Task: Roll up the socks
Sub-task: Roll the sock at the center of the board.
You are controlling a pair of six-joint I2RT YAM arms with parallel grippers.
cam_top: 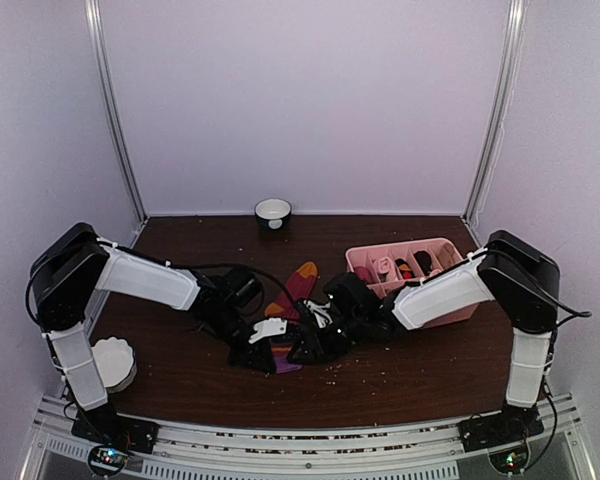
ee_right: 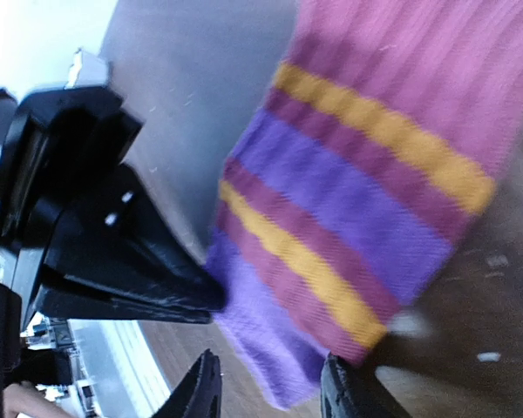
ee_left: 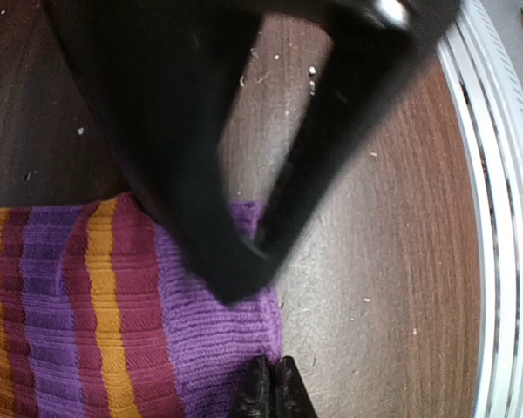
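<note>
One sock (cam_top: pixel 302 283), dark red with purple and orange stripes, lies flat on the brown table between the two arms. Its purple cuff (ee_left: pixel 227 340) points toward the near edge. My left gripper (ee_left: pixel 272 383) is shut, with its fingertips pinched on the cuff's left edge. In the top view the left gripper (cam_top: pixel 263 355) and the right gripper (cam_top: pixel 305 350) meet over the cuff end. The right gripper (ee_right: pixel 270 392) is open, and the cuff's purple corner (ee_right: pixel 279 348) lies between its fingers without touching them. Its black fingers (ee_left: pixel 183 174) loom over the cuff in the left wrist view.
A pink divided tray (cam_top: pixel 450 250) with small rolled socks stands at the right, under the right arm. A white bowl (cam_top: pixel 273 211) sits at the back wall and a white round object (cam_top: pixel 115 362) by the left arm's base. The metal rail (ee_left: pixel 506 218) runs along the near edge.
</note>
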